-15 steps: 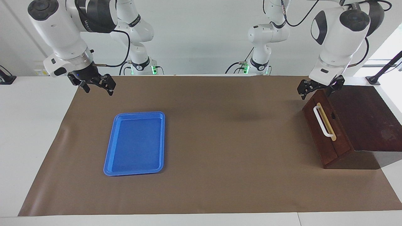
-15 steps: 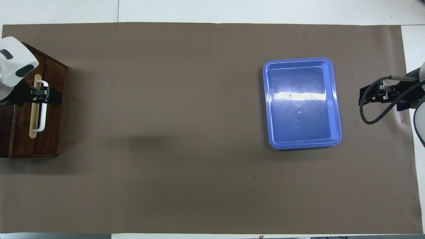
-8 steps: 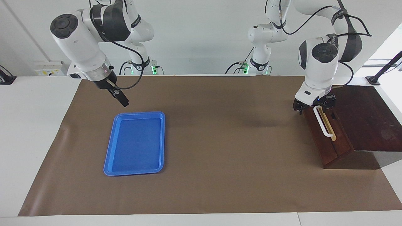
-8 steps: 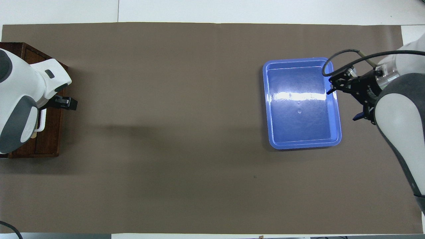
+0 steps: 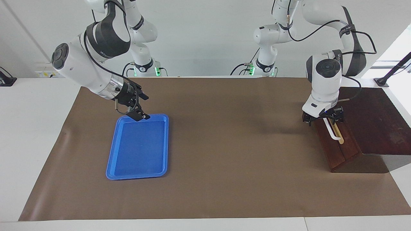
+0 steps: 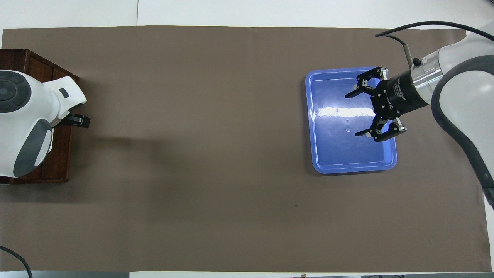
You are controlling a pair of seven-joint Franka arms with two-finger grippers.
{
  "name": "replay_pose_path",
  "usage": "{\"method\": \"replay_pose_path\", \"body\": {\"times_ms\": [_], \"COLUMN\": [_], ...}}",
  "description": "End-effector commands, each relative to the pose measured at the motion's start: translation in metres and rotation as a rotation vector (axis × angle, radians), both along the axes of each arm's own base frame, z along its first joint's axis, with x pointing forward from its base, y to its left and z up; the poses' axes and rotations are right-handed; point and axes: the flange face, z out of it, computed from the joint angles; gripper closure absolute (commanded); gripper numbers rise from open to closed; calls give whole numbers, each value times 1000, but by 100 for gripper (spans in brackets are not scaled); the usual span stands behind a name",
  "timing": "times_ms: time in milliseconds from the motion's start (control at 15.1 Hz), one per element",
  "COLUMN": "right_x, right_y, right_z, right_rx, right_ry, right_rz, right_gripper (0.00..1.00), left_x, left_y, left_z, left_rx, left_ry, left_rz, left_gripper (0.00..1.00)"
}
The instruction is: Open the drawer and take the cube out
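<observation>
Drawer shut | my left hand spread at its handle | my right hand spread over blue tray

- The table is white, and a brown mat covers most of its top, leaving bare white strips at both ends and along the edge farthest from the robots.
- A blue tray lies flat on the mat toward the right arm's end; in the overhead view it sits at about three o'clock from the mat's middle.
- A dark wooden box stands at the left arm's end, at about nine o'clock in the overhead view, partly on the mat.
- The mat's middle is plain brown with soft shadows.
</observation>
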Motion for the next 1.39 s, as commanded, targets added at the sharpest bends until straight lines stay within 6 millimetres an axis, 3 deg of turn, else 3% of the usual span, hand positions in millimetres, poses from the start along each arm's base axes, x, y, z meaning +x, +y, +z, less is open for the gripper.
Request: {"method": "replay_pose_path", "body": {"times_ms": [0, 265, 463, 794, 993, 1324], "right_x": [6, -3, -8, -9, -7, -6], "right_y": [7, 15, 15, 19, 26, 20], "right_z": [-17, -25, -28, -25, -23, -21], "right_rx": [81, 142, 173, 185, 179, 189], "right_ry": [7, 10, -88, -87, -101, -38], "right_rz": [-77, -91, 83, 80, 71, -30], "right_gripper": [0, 0, 0, 0, 0, 0], "left_x": [-3, 3, 11, 3, -2, -8], "left_y": [7, 6, -7, -87, -116, -137], "left_z": [-16, -33, -39, -42, -39, -40], "left_rx": [-3, -24, -39, -103, -177, -183], "left_ry": [-28, -40, -56, -124, -124, -114], "left_rz": [-17, -32, -15, 128, 187, 174], "left_gripper": [0, 0, 0, 0, 0, 0]}}
